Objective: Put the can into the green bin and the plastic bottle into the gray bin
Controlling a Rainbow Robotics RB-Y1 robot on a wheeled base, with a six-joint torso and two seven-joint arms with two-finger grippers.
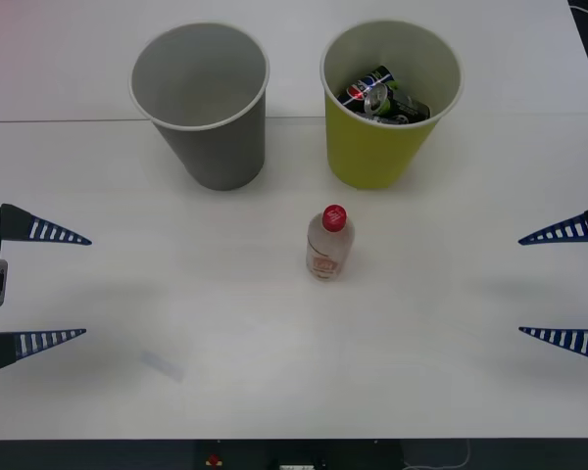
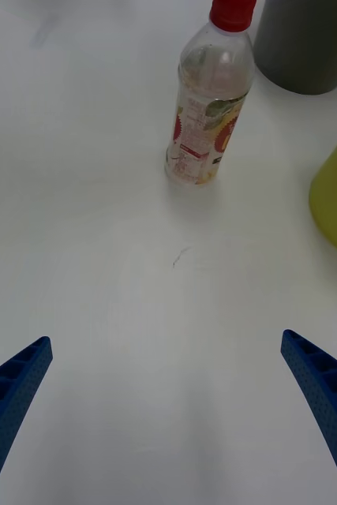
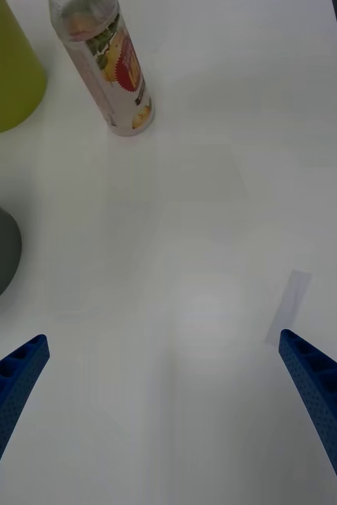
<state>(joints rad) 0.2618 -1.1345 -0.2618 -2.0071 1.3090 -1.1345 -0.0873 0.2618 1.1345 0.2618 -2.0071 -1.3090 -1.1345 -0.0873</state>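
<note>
Seeing plastic bottle (image 1: pixel 329 243) upright before gray bin (image 1: pixel 202 98) and green bin (image 1: pixel 387 103); our left gripper (image 1: pixel 69 286), right gripper (image 1: pixel 537 285) spread wide, empty.

the can (image 1: pixel 382 96) lies half hidden inside the green bin (image 1: pixel 372 157); its label is unreadable. the bottle (image 3: pixel 105 67) loses its cap at the left wrist view's edge.

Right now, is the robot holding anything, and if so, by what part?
Nothing is held. The left gripper and right gripper are both open at the table's sides, and the plastic bottle stands untouched between them.
</note>
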